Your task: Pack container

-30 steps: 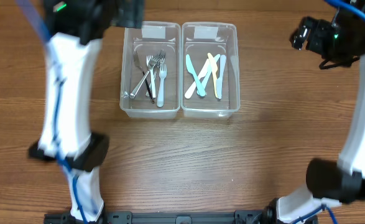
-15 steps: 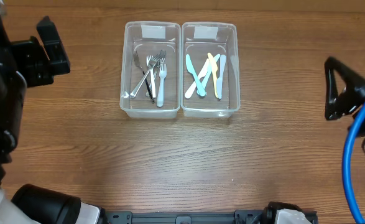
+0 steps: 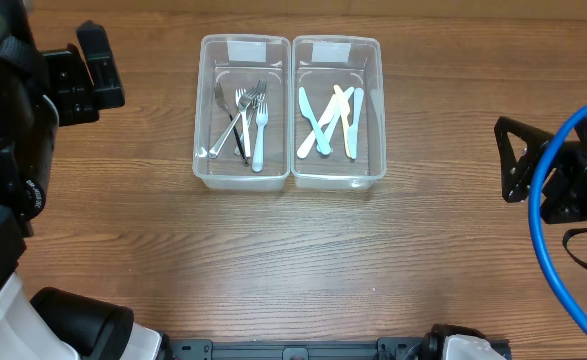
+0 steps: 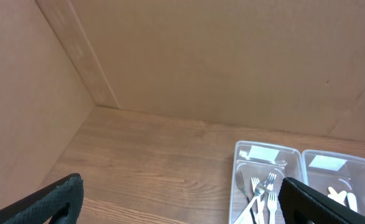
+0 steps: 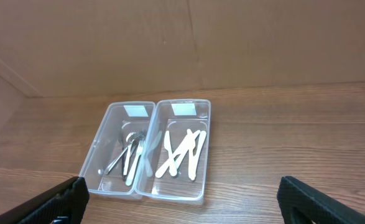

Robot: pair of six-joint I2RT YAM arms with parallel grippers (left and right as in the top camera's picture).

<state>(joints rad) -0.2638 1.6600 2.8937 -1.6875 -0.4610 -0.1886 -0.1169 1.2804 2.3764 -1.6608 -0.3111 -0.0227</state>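
Overhead, two clear plastic containers sit side by side, long walls touching, close to the far edge of the wooden tabletop (image 3: 293,270) and roughly midway between its left and right edges. Both are rectangular, with rounded corners and no lids, and each has a white label at its far end.

The left container (image 3: 241,182) holds a loose bundle of forks (image 3: 245,125). Some are metal or dark, and two are pale plastic, one white and one light blue. Their tines point toward the far end, and the handles cross at angles.

The right container (image 3: 338,181) holds plastic knives (image 3: 328,120) in pale blue, yellow and cream. They overlap one another in a rough criss-cross.

The left end effector (image 4: 181,186) is released, its two black fingers (image 4: 58,198) spread wide with nothing between them. It is raised above the tabletop's left side and well apart from the containers, which show at the lower right of its wrist view.

The right end effector (image 5: 182,186) is likewise released and empty, with its fingers (image 5: 306,198) far apart. It is held over the tabletop's right side. Its wrist camera looks across at both containers from a distance.
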